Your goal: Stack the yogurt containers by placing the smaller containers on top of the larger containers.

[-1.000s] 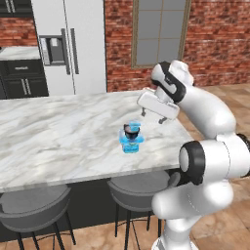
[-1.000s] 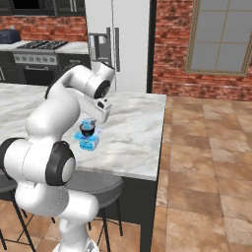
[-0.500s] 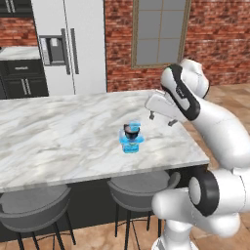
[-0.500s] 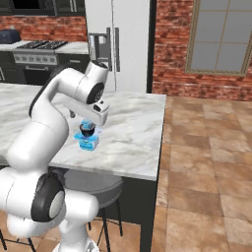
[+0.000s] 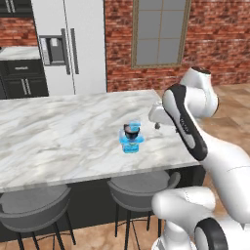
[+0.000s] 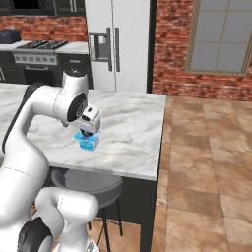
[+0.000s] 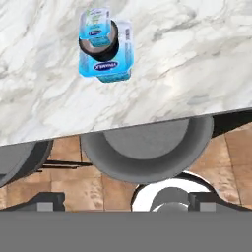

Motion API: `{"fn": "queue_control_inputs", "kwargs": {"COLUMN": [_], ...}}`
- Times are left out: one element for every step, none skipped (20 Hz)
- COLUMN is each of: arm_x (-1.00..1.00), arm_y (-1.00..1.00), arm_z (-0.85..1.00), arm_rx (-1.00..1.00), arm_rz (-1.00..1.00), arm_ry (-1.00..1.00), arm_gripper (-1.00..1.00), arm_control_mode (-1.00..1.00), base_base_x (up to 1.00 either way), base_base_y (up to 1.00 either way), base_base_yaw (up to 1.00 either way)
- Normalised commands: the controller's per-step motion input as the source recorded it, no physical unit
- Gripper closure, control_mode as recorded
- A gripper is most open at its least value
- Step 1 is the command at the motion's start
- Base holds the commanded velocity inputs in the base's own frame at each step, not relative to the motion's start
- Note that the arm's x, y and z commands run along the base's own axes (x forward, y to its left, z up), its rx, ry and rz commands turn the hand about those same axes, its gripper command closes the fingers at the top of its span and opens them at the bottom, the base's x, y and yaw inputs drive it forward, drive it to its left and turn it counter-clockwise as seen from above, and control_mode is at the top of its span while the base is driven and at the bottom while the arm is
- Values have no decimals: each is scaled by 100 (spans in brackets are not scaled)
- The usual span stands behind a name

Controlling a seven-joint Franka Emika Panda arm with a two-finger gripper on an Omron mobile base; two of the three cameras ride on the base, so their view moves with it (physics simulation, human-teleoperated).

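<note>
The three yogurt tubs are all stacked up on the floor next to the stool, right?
Not quite. The stack is right: the tiny tub and dark cup sit on the big tub. But they are on the marble counter, not the floor. The hand view shows the stool below the counter's edge.
</note>
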Motion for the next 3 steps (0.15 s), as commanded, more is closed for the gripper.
{"fn": "queue_control_inputs", "kwargs": {"arm_x": [-49, -50, -48], "arm_y": [0, -1, 0], "arm_z": [6, 7, 7], "arm_rx": [-9, -9, -9], "arm_rz": [0, 0, 0], "arm_ry": [-13, -15, -15], "arm_gripper": [-100, -100, -100], "arm_control_mode": [-100, -100, -100], "base_base_x": [0, 0, 0], "base_base_y": [0, 0, 0], "base_base_yaw": [0, 0, 0]}}
